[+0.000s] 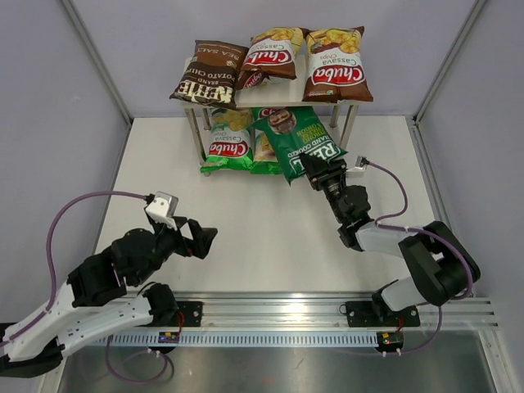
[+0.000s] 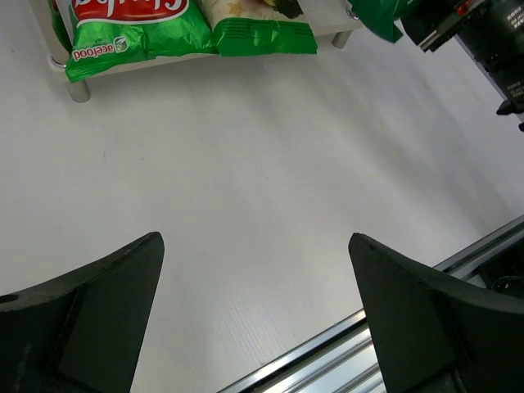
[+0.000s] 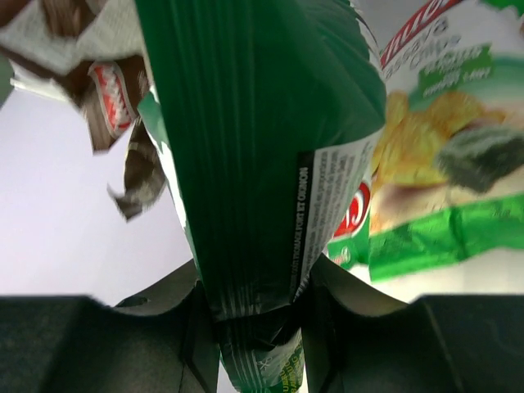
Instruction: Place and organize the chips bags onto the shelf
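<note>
Right gripper (image 1: 326, 173) pinching bottom seam of dark green REAL bag (image 1: 299, 141), fingers pressed on either side of the crimp. Bag slants out from front edge of shelf's (image 1: 340, 104) lower tier, right half, beside two green Chuba bags (image 1: 229, 143) lying on that tier. Top tier: Kettle bag (image 1: 206, 75) at left edge, two brown Chuba bags (image 1: 334, 65) centre and right. Shelf stands at far edge of table (image 1: 270, 237), mid-width. Left gripper (image 1: 201, 237) spread wide, empty, over table's near-left area.
</note>
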You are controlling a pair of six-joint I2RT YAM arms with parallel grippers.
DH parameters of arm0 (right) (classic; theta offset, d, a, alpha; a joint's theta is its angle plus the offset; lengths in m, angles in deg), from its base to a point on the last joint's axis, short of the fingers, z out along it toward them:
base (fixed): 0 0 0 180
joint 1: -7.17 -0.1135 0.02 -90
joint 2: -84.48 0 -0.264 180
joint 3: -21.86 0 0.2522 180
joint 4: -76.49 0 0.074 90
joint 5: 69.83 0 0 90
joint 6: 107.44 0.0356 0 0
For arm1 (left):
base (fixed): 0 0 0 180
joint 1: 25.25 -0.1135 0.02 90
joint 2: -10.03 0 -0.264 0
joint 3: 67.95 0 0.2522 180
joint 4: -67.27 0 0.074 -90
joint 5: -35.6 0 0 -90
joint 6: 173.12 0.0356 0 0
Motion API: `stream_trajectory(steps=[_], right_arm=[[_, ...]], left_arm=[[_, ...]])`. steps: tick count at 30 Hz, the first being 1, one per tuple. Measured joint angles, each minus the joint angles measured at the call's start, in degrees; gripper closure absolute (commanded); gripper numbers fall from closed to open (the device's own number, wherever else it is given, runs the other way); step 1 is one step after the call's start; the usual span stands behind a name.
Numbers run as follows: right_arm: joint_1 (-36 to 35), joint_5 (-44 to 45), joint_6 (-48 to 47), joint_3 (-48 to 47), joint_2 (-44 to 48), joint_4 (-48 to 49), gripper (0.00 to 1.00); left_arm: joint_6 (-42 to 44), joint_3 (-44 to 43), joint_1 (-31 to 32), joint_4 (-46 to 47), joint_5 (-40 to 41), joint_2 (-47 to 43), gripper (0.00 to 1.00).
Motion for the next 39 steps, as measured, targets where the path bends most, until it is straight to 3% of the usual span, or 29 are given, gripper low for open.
stream_trajectory(steps=[9,17,31,39], right_arm=[[6.34,-0.22,5.68,-11.65,-15.76,2.80,0.87],[7.54,3.41,7.52,-18.36,-26.14,2.99,0.88],[9.88,9.92,11.65,-18.40,-35.65,6.36,0.90],[9.68,10.36,13.92,-16.39,-37.09,7.52,0.79]], left_arm=[[0.20,2.03,0.00,-0.90,-0.04,-8.52,0.01],[0.42,2.16,0.00,-0.68,-0.96,-8.79,0.01],[1.27,2.16,0.00,-0.52,-2.54,-7.98,0.01],[1.29,2.19,0.00,-0.50,-2.51,-8.07,0.01]])
